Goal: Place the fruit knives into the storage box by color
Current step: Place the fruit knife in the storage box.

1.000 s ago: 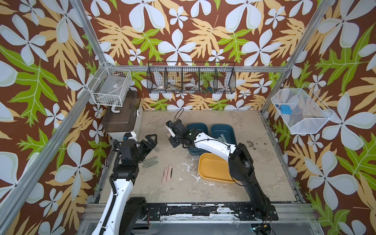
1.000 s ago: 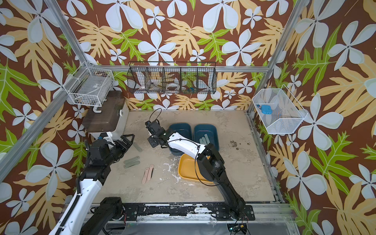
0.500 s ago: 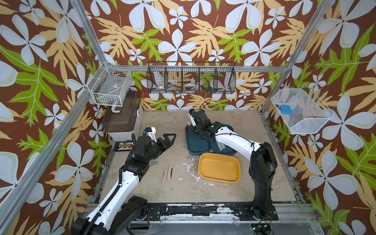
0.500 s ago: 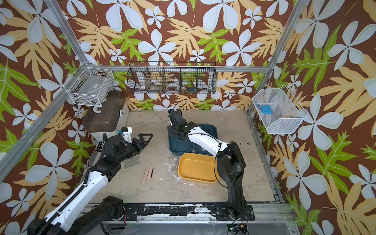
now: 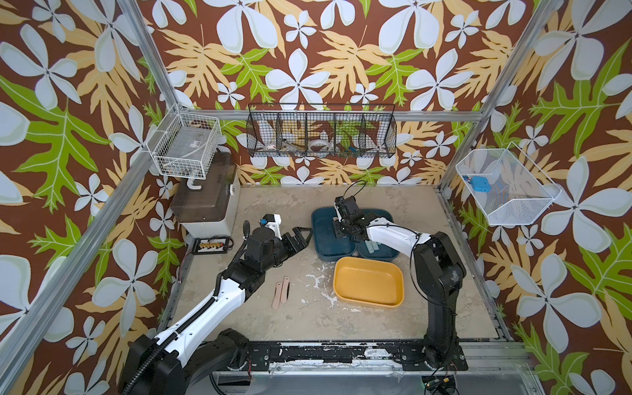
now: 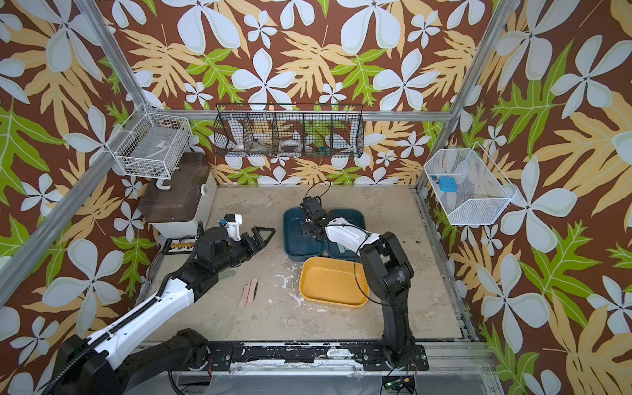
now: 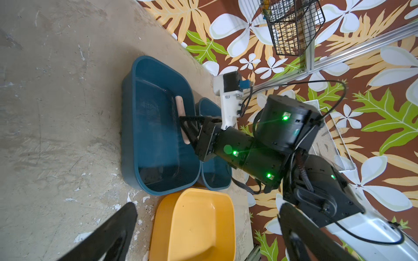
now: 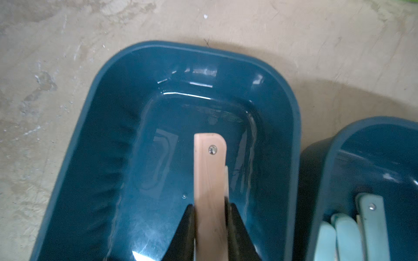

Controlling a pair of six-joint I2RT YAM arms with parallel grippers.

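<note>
The right gripper (image 8: 210, 209) is clamped on a pale pink flat fruit knife (image 8: 209, 176), held within a dark teal plastic tub (image 8: 203, 48). Light blue knives (image 8: 371, 226) are seen in the adjoining teal tub (image 8: 339, 144). The left gripper (image 5: 301, 238) is spread wide above the beige tabletop (image 5: 307, 325), where two more pink knives (image 5: 281, 292) are laid.

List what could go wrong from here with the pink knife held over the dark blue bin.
1. The pink knife, clamped in the right gripper, hangs toward the wall of the dark blue bin facing the neighbouring bin; released askew, it might lean on the rim or tip among the pale blue knives.
2. The open left gripper sits close to that bin; advancing may hit the right arm.
</note>
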